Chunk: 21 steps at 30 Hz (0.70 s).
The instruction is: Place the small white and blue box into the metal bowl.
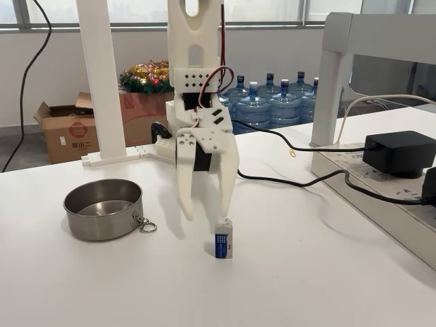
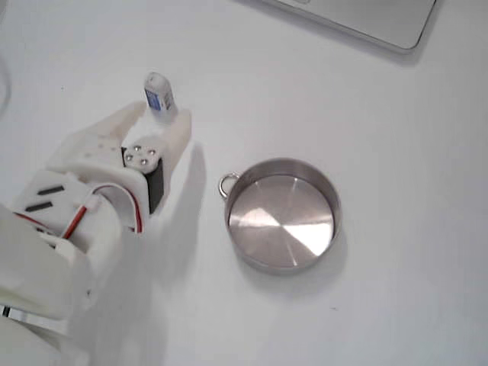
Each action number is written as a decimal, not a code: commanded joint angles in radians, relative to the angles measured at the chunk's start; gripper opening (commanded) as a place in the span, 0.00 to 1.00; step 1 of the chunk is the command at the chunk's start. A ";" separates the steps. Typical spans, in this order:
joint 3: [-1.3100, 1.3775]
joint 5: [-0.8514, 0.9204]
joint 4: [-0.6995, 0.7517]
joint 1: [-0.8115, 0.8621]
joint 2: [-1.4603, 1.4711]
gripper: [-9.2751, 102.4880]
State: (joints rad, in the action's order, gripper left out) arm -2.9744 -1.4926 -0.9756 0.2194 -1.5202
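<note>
White gripper [image 1: 206,212] hangs open low beside the small white and blue box [image 1: 223,238], holding nothing. The box stands mid-counter, apart from the metal bowl [image 1: 103,208]. Best to move forward and sideways until the box is between the fingers, then squeeze gently.

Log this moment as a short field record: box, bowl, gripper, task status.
box: small white and blue box upright on the white table, outside the bowl
bowl: metal bowl empty, ring at its rim, apart from the box
gripper: gripper open, fingertips pointing mostly forward, one finger right by the box's top; contact cannot be told
task status: box not yet gripped or placed
</note>
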 commanded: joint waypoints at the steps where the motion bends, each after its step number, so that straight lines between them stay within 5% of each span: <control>1: 0.037 -0.008 -0.003 -0.023 0.015 0.25; 21: 0.104 -0.009 -0.017 -0.052 0.118 0.35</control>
State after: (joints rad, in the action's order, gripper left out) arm -2.8885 -1.4926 -0.9756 0.1672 -1.4036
